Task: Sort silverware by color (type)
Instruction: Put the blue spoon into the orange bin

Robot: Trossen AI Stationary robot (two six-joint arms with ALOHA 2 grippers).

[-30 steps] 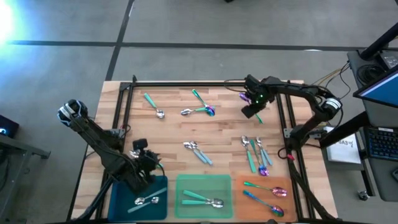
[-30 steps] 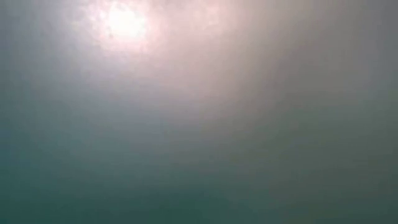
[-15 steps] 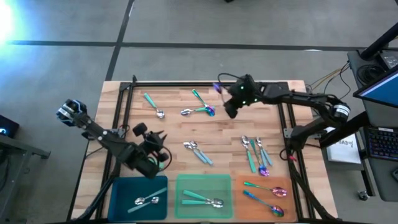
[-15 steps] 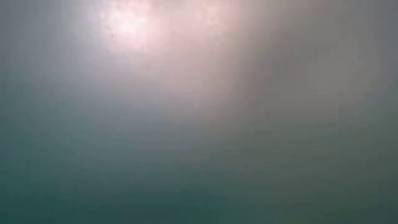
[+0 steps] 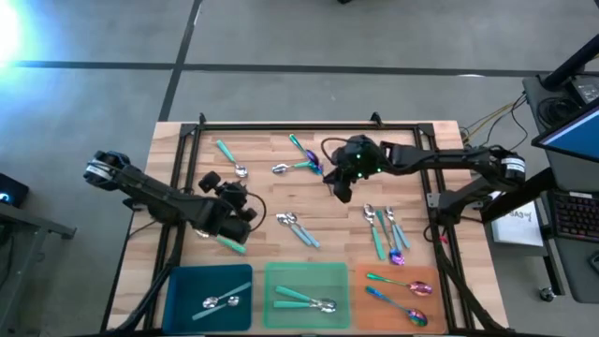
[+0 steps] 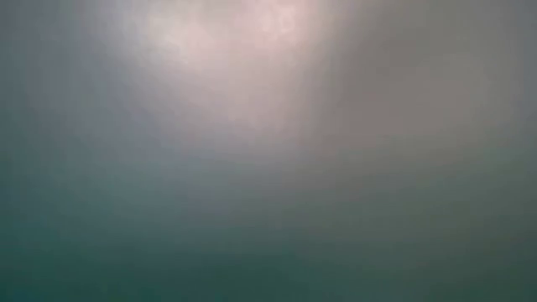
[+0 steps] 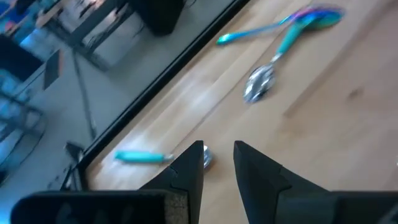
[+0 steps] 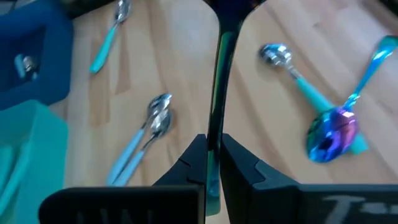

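Loose spoons lie on the wooden table (image 5: 262, 201): a teal-handled one (image 5: 229, 156) at the far left, a crossed cluster (image 5: 299, 164) with an iridescent bowl (image 8: 334, 132), two pale blue ones (image 5: 298, 227), and a group (image 5: 386, 232) at the right. My right gripper (image 8: 213, 158) hovers by the cluster (image 5: 340, 180), shut on a thin dark spoon (image 8: 216, 81) seen edge-on. My left gripper (image 7: 219, 162) is open with nothing between its fingers, over the table's left middle (image 5: 241, 195). The low view is only haze. My right gripper pinches the spoon's thin handle (image 8: 214, 127) between its two fingers. The handle sticks out on both sides of the fingertips, crosswise to the fingers, which slant down toward the table's left. The spoon is lifted clear of the table; its far end is lost in shadow.
Along the near edge stand a blue tray (image 5: 182, 281) with two spoons, a green tray (image 5: 281, 276) with two teal-handled spoons, and an orange tray (image 5: 426, 276) with two iridescent spoons. A dark metal frame (image 5: 281, 124) rims the table.
My left gripper has swung from above the blue tray toward the far edge and turned to face the far spoons, its fingers staying apart. My right gripper has carried its spoon from the far right toward the table's left, ending beside the crossed cluster.
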